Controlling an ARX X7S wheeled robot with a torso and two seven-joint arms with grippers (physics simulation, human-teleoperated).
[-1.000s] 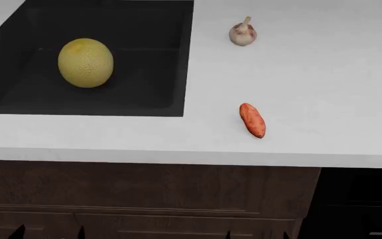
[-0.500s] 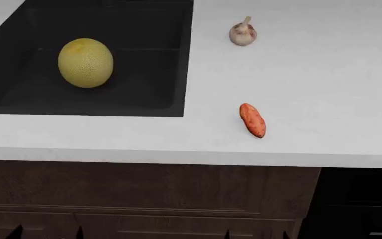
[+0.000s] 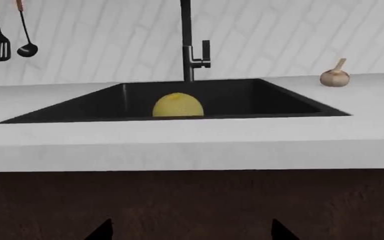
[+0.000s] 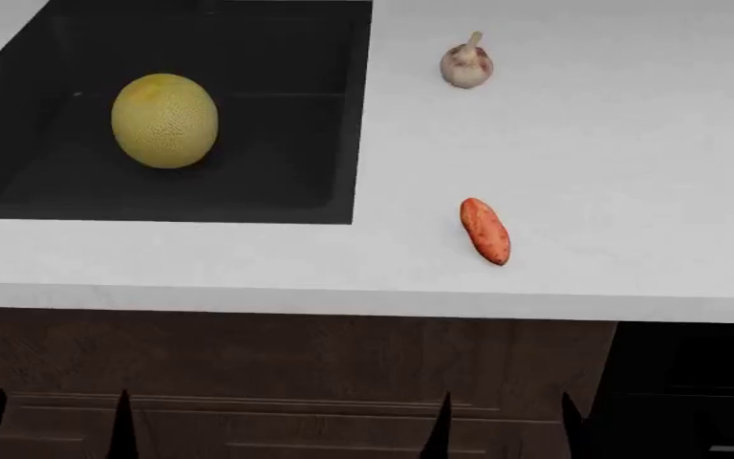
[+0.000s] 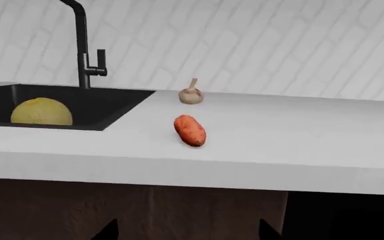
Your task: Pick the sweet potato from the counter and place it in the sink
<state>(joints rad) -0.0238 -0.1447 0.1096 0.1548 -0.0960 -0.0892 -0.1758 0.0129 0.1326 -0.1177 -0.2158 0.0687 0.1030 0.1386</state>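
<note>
- Left wrist: melon (image 3: 177,105) sits in the sink (image 3: 259,97), faucet (image 3: 190,45) behind it. Garlic bulb (image 3: 335,77) on the counter (image 3: 192,145) beside the sink. Left fingers (image 3: 102,231) apart, empty.
- Head: sweet potato (image 4: 485,230) on the counter, near its front edge, well apart from the sink. Both grippers low, in front of the cabinets (image 4: 278,373).
- Right wrist: sweet potato between garlic bulb and counter edge. Right fingers (image 5: 267,230) spread, holding nothing.
</note>
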